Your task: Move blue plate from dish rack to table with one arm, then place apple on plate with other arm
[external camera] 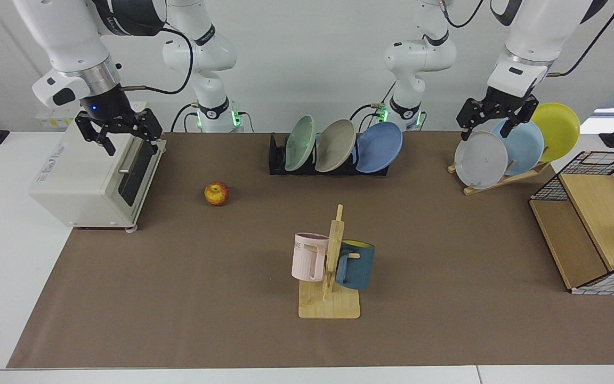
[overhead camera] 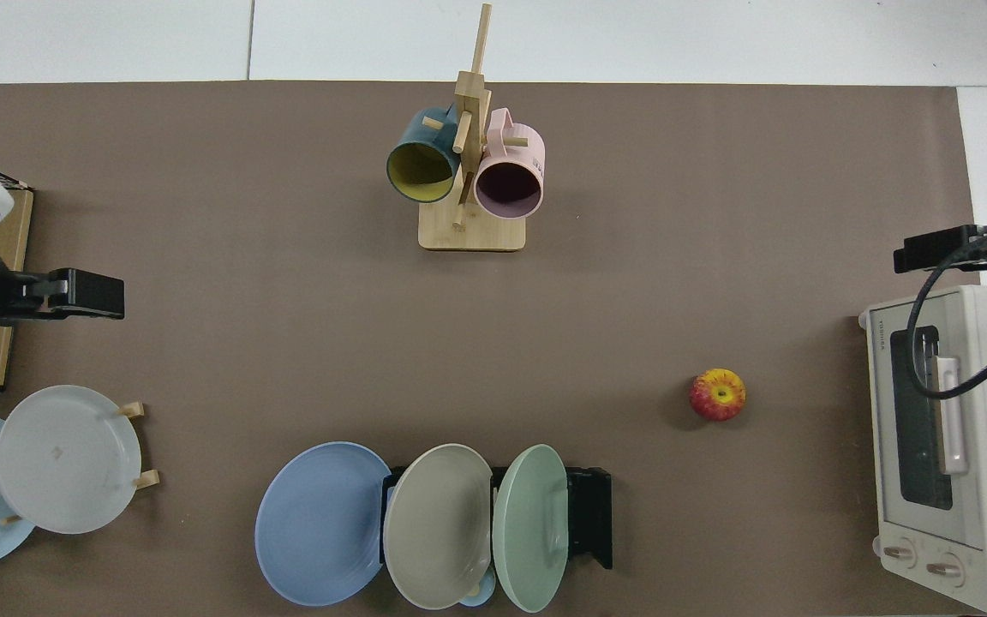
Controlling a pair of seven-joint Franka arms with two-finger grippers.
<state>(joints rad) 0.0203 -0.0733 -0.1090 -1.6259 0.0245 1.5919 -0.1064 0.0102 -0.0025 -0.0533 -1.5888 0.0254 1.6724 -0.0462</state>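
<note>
Mugs on a wooden tree [external camera: 330,266] stand nearest. Behind, the blue plate [external camera: 379,146] is still leaned in the dish rack [external camera: 277,160]; its upper rim should be gripped by the left pincer [external camera: 496,120], seen parted and empty. The right pincer [external camera: 120,136], also parted, waits above the toaster oven [external camera: 94,181], the apple [external camera: 216,193] nearby on the tabletop [external camera: 445,277].

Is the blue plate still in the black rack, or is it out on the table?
In the rack. The blue plate leans on its edge at the end of the dish rack, beside the beige plate.

Two white jointed arms w/ dark joint bands, silver wrist rings. Black cables loop off each. Black two-finger grippers; green lights at bases.
</note>
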